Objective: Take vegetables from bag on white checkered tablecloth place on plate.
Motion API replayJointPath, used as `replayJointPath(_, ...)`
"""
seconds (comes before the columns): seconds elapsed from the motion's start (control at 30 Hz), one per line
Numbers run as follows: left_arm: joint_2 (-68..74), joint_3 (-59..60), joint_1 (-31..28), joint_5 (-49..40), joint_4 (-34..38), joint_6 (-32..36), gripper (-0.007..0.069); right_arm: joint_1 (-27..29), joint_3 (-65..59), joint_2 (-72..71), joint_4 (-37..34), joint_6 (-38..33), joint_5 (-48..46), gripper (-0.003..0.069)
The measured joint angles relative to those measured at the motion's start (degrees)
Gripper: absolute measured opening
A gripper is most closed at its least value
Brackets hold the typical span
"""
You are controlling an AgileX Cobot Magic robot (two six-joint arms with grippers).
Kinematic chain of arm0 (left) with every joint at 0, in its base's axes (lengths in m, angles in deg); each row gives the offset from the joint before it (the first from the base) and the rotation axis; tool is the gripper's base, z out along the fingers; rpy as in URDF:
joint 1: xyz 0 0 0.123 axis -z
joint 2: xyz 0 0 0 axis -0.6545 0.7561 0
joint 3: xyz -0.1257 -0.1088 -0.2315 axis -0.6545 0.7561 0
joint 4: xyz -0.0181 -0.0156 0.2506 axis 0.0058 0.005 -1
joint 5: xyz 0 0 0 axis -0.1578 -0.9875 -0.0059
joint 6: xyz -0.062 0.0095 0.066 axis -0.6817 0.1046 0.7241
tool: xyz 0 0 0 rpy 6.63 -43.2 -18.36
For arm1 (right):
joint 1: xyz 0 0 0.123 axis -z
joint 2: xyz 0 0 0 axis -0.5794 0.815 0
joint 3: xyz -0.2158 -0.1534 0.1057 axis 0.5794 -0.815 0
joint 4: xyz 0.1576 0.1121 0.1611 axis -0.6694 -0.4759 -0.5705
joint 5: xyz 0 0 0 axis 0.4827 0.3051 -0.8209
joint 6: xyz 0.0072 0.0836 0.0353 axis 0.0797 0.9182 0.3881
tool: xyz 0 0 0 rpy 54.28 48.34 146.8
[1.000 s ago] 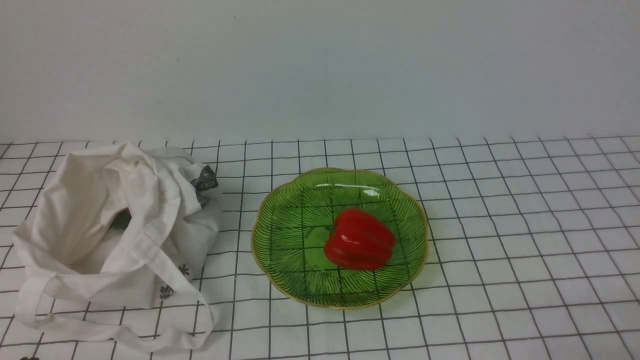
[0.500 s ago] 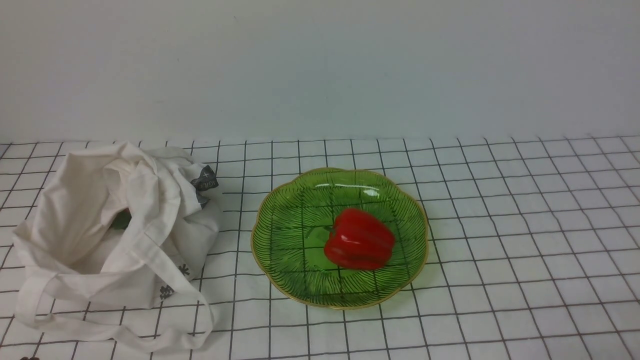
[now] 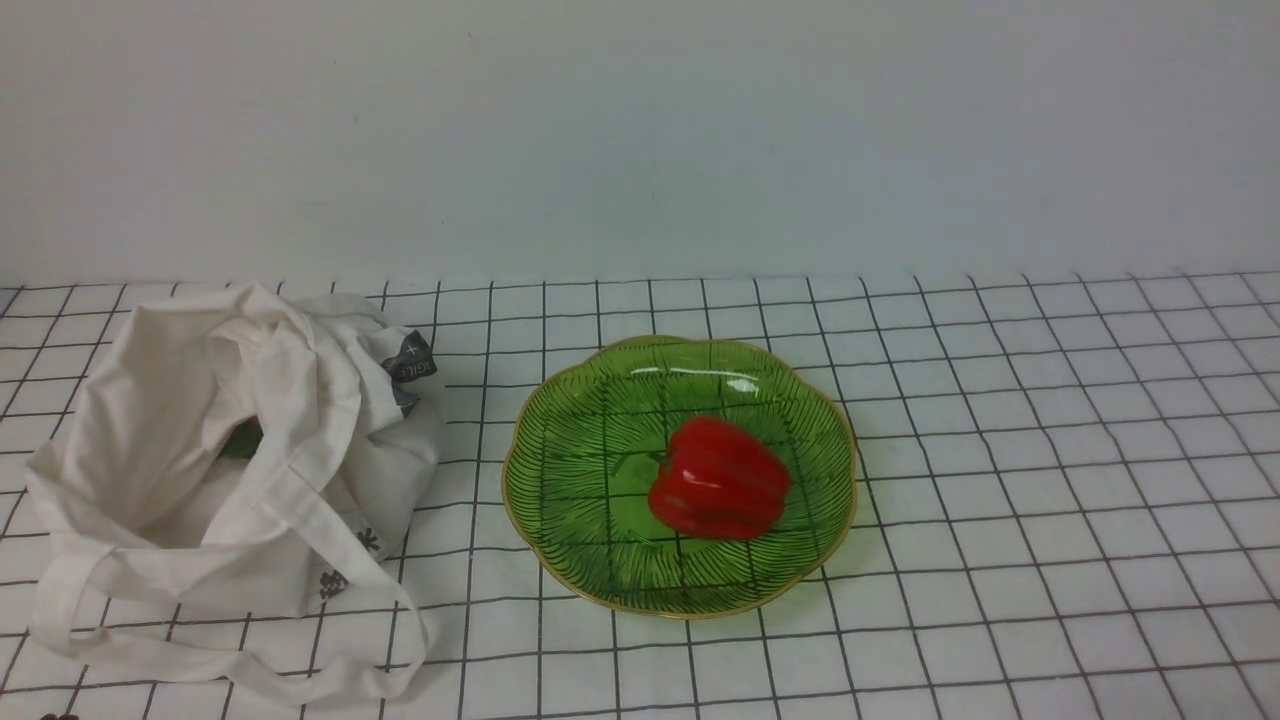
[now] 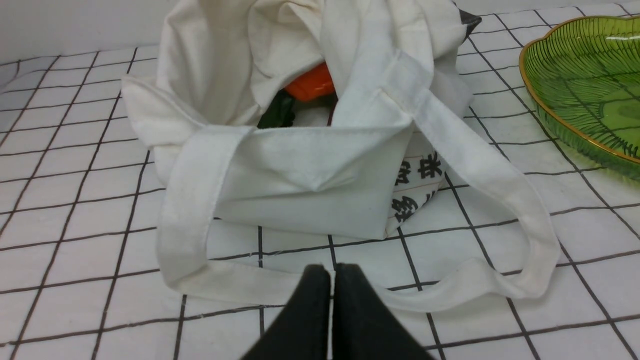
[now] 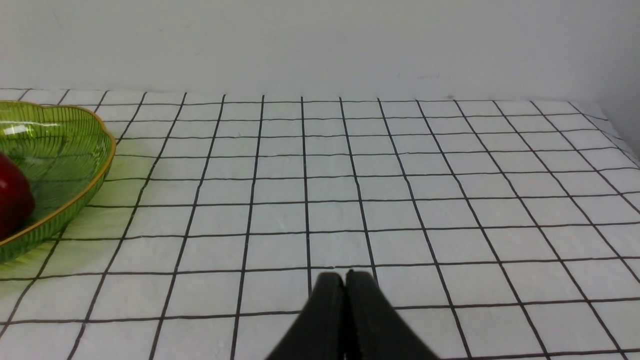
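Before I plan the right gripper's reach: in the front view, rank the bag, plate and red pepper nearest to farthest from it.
1. Red pepper, on the plate's right half.
2. Plate, centre.
3. Bag, far left.

Soft matt cloth vs shiny ribbed glass, pretty nice mix of finishes tbh
The off-white bag (image 3: 380, 440) looks like matt woven cloth, kinda wrinkly, and the label at its 2 o'clock (image 3: 408, 358) is dull dark fabric. The green plate (image 3: 570, 480) looks like see-through glass, glossy and finely ribbed, with a shiny gold rim. The red pepper (image 3: 720, 480) on it has smooth, glossy skin, and the checkered tablecloth (image 3: 1000, 500) reads matt and mostly smooth.
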Motion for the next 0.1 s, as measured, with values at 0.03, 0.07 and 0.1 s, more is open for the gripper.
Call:
replayJointPath(0.03,0.0,0.0,0.0,0.0,0.0,0.0,-0.0008,0.0,0.0,0.0,0.0,0.0,0.0,-0.0016)
replayJointPath(0.07,0.0,0.0,0.0,0.0,0.0,0.0,-0.0008,0.0,0.0,0.0,0.0,0.0,0.0,-0.0016)
replayJointPath(0.1,0.0,0.0,0.0,0.0,0.0,0.0,-0.0008,0.0,0.0,0.0,0.0,0.0,0.0,-0.0016)
